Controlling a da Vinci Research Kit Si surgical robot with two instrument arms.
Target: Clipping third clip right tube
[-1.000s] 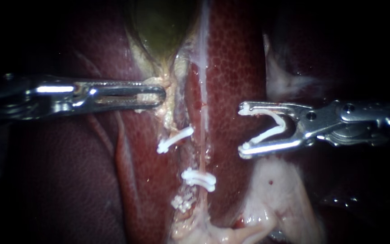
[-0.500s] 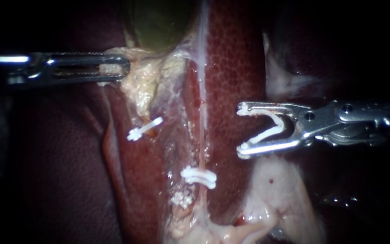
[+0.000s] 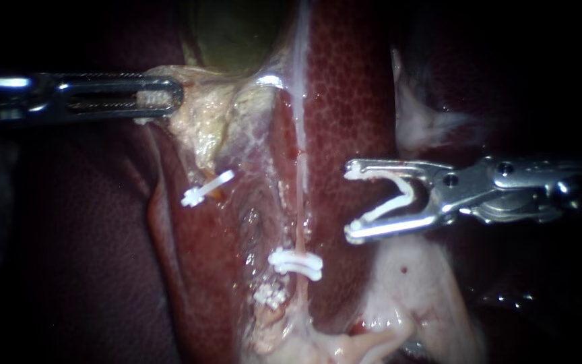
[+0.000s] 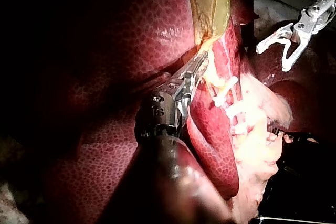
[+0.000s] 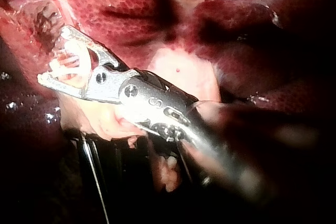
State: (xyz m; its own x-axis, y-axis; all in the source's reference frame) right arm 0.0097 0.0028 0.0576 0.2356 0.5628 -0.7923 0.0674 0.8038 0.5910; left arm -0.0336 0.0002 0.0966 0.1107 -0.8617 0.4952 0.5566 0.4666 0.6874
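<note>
While the left instrument (image 3: 163, 94) pinches pale yellow tissue (image 3: 203, 121), the right instrument (image 3: 352, 201) holds an open white plastic clip (image 3: 389, 205) between spread jaws. The pink right tube (image 3: 302, 222) lies just ahead, two closed white clips (image 3: 296, 264) across it.

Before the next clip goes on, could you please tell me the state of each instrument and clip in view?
Left instrument, jaws shut on pale tissue below the gallbladder.
Right instrument, jaws spread, holding the loaded clip, short of the thin tube.
Loaded clip, open.
Two lower clips, closed across the thin tube.
Upper clip, closed.
</note>
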